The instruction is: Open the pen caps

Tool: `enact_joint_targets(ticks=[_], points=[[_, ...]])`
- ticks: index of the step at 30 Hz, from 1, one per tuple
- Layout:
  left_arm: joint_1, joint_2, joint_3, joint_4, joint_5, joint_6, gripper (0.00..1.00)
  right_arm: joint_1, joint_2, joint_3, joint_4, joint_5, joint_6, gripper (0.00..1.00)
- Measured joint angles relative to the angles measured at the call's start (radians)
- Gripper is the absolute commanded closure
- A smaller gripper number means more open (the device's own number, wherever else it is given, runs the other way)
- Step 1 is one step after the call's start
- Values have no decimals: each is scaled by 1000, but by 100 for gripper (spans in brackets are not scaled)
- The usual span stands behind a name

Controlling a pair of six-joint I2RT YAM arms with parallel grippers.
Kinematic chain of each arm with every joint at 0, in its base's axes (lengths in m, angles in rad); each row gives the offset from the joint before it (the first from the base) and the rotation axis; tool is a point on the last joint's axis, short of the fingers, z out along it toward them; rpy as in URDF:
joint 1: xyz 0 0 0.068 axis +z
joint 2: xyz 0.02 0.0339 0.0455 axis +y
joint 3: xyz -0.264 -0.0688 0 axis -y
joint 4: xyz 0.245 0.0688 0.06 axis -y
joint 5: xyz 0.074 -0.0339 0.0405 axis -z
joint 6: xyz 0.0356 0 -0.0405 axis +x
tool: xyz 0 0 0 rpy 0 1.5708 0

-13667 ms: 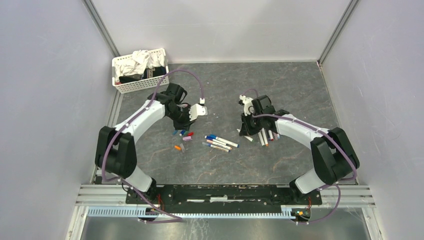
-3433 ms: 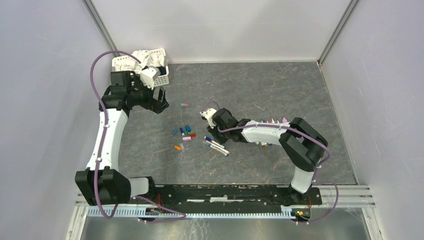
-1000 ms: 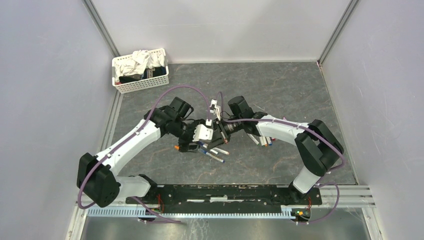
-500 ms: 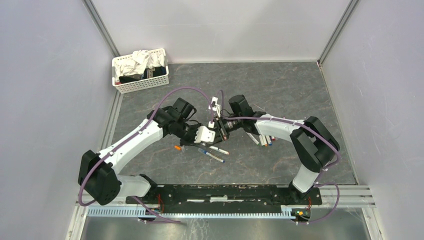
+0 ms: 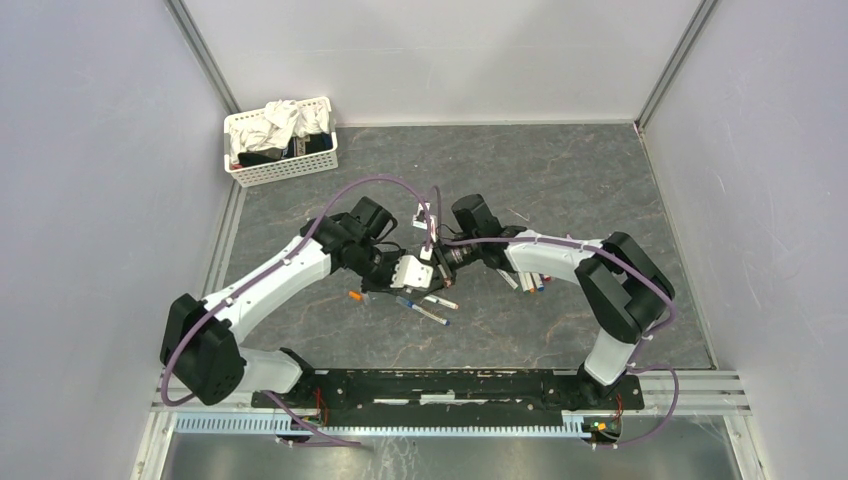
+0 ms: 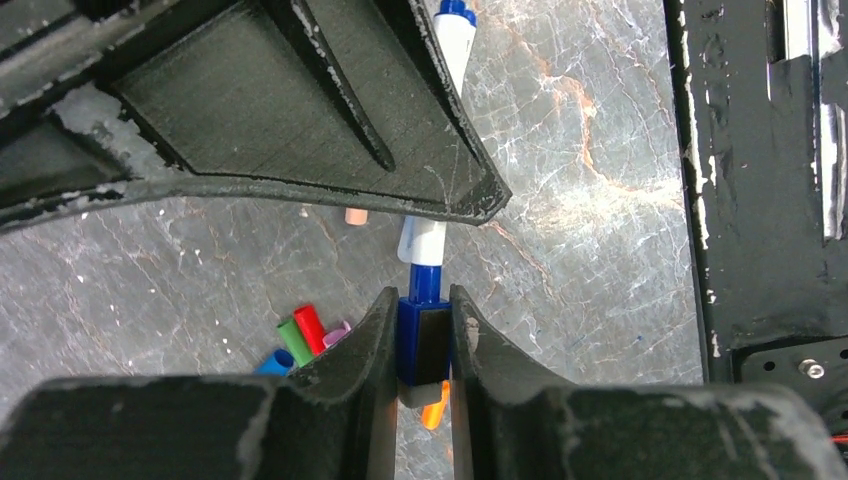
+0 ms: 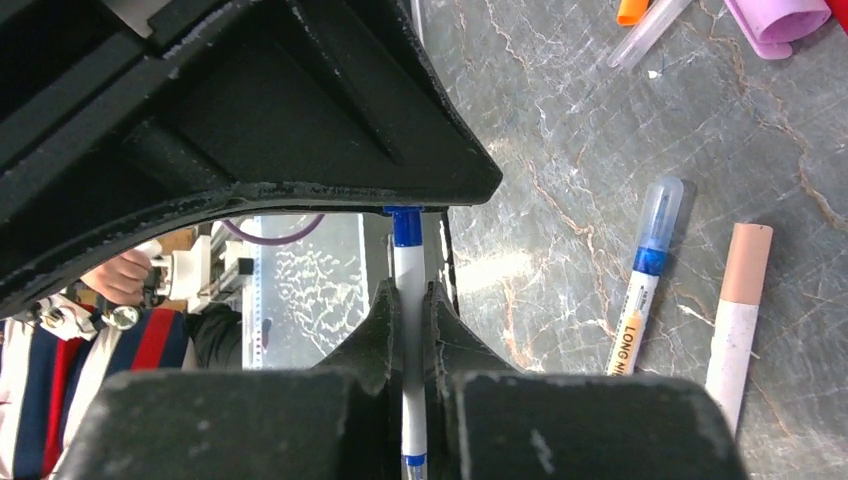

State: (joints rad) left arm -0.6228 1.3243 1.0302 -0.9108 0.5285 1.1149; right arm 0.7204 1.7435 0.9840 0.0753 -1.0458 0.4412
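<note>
While you are watching from above: left gripper [image 5: 415,272] and right gripper [image 5: 437,258] are meeting tip to tip.
Left wrist: jaws are pinching the blue cap [image 6: 422,345], seemingly not yet off.
Right wrist: jaws are clamping the barrel [image 7: 410,280].
Next: you are needing a straight pull apart.

In the top view the left arm [image 5: 270,282] rises from the lower left and slants up and right to the centre of the frame. The right arm [image 5: 550,258] comes in from the lower right, elbow bent, forearm running left. The two wrists meet nose to nose at centre. The left jaws pinch a blue cap [image 6: 422,340]; the right jaws are clamped tight on a white pen barrel [image 7: 408,290].
</note>
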Motion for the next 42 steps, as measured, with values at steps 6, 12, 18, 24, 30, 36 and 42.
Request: enact_joint_targets(ticks=[6, 12, 18, 24, 30, 36, 42], points=[[-2, 44, 21, 6, -26, 79, 98, -17, -7, 6, -65, 29, -122, 100], [35, 93, 64, 23, -11, 188, 98, -43, -73, -57, -3, 105, -174, 100], [202, 93, 89, 16, -193, 269, 98, -78, -110, -196, -169, 106, -190, 100], [203, 93, 85, 54, -224, 283, 97, -103, -146, -211, -235, 147, -192, 100], [201, 169, 84, 125, -186, 182, 93, -182, -226, -151, -325, 428, -219, 100], [200, 306, 84, 195, -179, 46, 82, -251, -282, -154, -350, 794, -229, 100], [188, 367, 84, 254, -180, -51, 64, -260, -277, -175, -349, 978, -235, 100]])
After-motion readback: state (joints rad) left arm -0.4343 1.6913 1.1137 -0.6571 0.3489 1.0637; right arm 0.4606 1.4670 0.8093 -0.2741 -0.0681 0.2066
